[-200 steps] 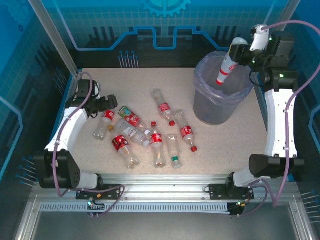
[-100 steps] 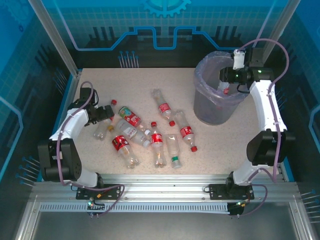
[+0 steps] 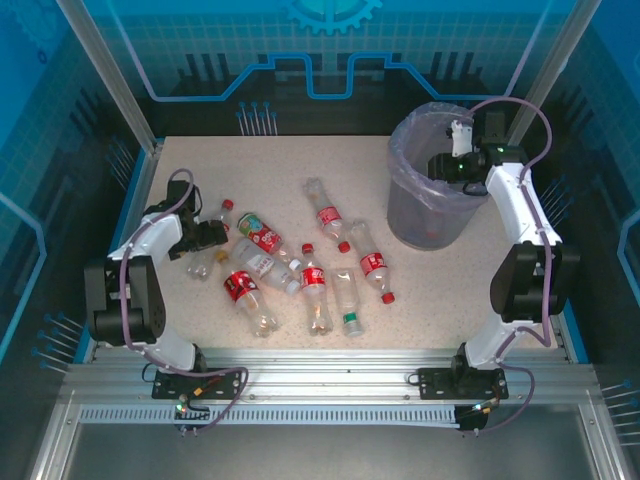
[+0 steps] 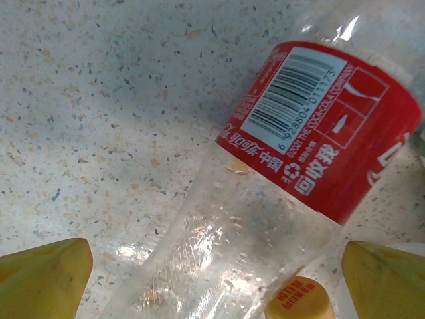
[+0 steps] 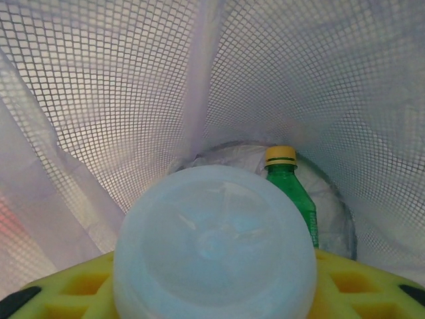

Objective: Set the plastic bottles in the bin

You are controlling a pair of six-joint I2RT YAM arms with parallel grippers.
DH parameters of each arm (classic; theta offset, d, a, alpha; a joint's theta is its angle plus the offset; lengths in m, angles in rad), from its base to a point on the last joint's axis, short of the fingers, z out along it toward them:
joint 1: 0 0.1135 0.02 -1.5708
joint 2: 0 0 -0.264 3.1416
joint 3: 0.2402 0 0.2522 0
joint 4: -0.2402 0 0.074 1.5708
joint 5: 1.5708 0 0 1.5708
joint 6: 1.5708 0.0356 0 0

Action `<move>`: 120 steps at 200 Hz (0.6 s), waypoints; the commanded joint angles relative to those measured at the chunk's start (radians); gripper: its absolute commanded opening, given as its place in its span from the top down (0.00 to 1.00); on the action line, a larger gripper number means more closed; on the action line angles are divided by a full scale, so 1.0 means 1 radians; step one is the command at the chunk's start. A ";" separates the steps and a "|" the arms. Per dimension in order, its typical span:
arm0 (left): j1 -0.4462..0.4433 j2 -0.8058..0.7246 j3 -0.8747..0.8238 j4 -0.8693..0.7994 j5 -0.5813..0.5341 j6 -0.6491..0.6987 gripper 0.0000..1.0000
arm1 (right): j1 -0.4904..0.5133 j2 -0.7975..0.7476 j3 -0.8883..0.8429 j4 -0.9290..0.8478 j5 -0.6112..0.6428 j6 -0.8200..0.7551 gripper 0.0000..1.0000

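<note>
Several plastic bottles [image 3: 315, 290] lie scattered on the speckled table, most with red labels. My left gripper [image 3: 208, 240] is low over the leftmost one [image 3: 200, 265]. In the left wrist view my left gripper [image 4: 216, 286] is open, its yellow fingertips [image 4: 46, 276] on either side of this red-labelled bottle [image 4: 325, 133]. My right gripper [image 3: 440, 165] is down inside the bin [image 3: 420, 215]. In the right wrist view my right gripper [image 5: 212, 292] is opening around a clear bottle seen base-on [image 5: 212, 239]. A green bottle [image 5: 292, 189] lies at the bin's bottom.
A yellow cap [image 4: 299, 300] of a neighbouring bottle sits close to my left gripper's right finger. The bin's mesh wall and liner [image 5: 99, 80] surround the right gripper. Blue enclosure walls [image 3: 110, 120] border the table at the left, back and right.
My right arm swung the held bottle from above the rim down into the bin. My left gripper drew back and settled lower over the leftmost bottle.
</note>
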 commanded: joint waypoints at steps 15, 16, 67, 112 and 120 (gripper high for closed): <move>0.008 0.047 0.020 0.005 -0.020 0.028 0.03 | 0.007 0.001 0.005 -0.047 -0.004 -0.012 0.31; 0.008 0.049 0.020 0.005 -0.020 0.028 0.03 | 0.007 0.000 0.006 -0.047 -0.003 -0.013 0.31; 0.008 0.096 0.010 0.030 0.000 0.026 0.08 | 0.001 -0.061 0.096 -0.108 -0.008 -0.018 0.24; 0.008 0.107 -0.002 0.045 -0.013 0.026 0.21 | -0.029 -0.210 0.106 -0.094 -0.070 0.020 0.22; 0.008 0.109 -0.004 0.049 -0.019 0.027 0.24 | -0.031 -0.240 0.096 -0.080 -0.095 0.033 0.22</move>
